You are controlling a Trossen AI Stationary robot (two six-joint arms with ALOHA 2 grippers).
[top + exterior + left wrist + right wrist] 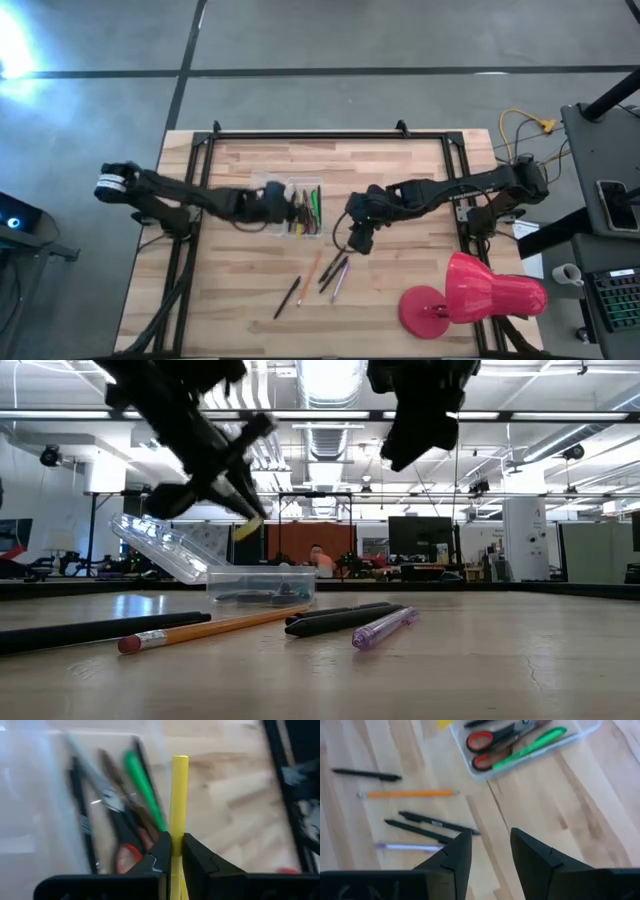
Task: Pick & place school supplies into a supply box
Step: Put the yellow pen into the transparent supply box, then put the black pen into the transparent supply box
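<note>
Pinching a yellow pen (178,805) upright, the left tool (172,851) hovers over the supply box (262,186) holding scissors (122,840).

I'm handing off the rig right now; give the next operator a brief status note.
Left gripper: shut on a yellow pencil, held above the supply box.
Right gripper: open, empty, above the loose pens.
Done: red-handled scissors and green pen already in the box.
Left: release the yellow pencil into the box, then move the orange pencil, three black pens and purple pen from the table.
</note>
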